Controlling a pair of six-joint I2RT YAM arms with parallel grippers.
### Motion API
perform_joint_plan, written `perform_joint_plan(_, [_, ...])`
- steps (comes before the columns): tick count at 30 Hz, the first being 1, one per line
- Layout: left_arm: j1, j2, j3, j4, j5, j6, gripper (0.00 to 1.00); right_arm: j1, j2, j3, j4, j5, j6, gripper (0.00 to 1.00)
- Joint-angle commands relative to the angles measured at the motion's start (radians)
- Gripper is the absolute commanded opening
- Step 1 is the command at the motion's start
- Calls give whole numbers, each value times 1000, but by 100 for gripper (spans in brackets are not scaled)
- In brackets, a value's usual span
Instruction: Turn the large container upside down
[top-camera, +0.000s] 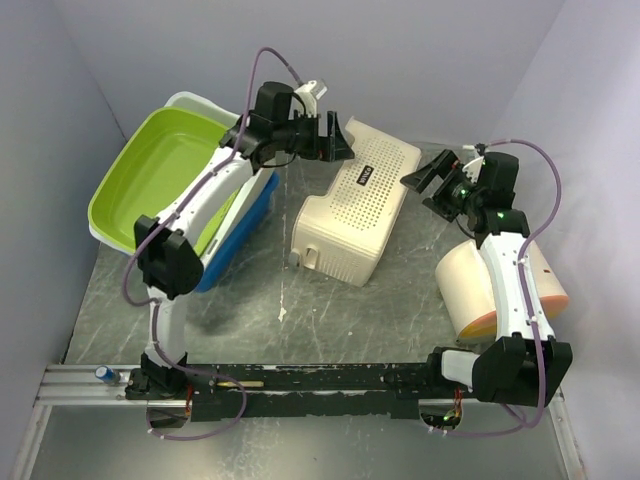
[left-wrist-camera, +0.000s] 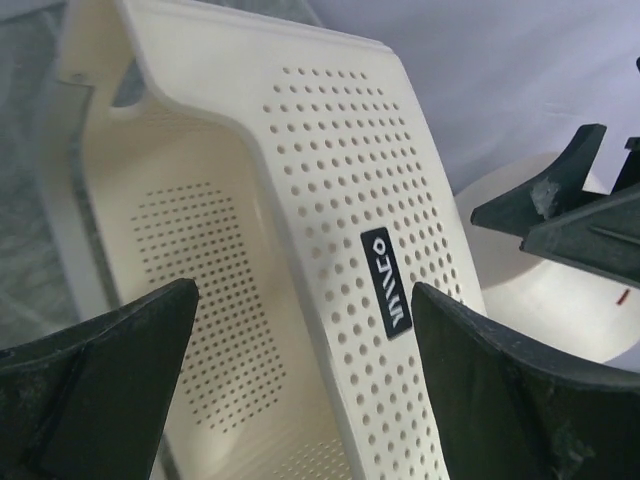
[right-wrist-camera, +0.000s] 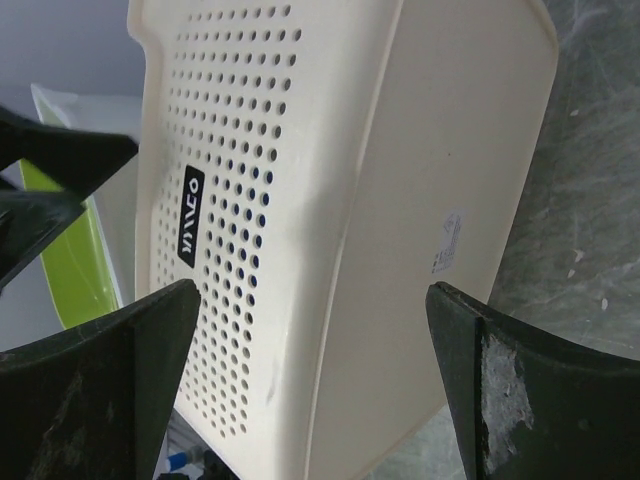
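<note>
The large container (top-camera: 355, 205) is a cream perforated basket with a black label. It lies on its side mid-table, with one long holed wall facing up. The left wrist view looks into its opening (left-wrist-camera: 190, 260). Its solid base (right-wrist-camera: 450, 170) faces the right wrist camera. My left gripper (top-camera: 335, 135) hovers open at the basket's far left rim, and its fingers (left-wrist-camera: 305, 300) straddle the wall without touching it. On the basket's right, my right gripper (top-camera: 425, 180) is open too, its fingers (right-wrist-camera: 312, 295) spread before the base edge and apart from it.
A lime-green tub (top-camera: 160, 175) leans over a blue bin (top-camera: 245, 225) and a white tub (top-camera: 195, 100) at the left. A cream round container with an orange rim (top-camera: 465, 285) lies under the right arm. Walls stand close on three sides, and a rail (top-camera: 300, 380) runs along the near edge.
</note>
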Motion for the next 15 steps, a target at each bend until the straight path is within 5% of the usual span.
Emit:
perform_joint_plan(1, [-30, -227, -71, -133, -178, 176, 100, -6, -19, -14, 31, -49, 0, 98])
perform_joint_plan(7, [-81, -491, -418, -124, -360, 177, 97, -6, -24, -69, 80, -89, 12, 99])
perform_joint_plan(11, [-95, -602, -683, 23, -310, 80, 94, -6, -1, -122, 179, -153, 61, 99])
perform_joint_plan(15, [-104, -622, -754, 77, -302, 45, 86, -6, 25, -158, 326, -271, 148, 98])
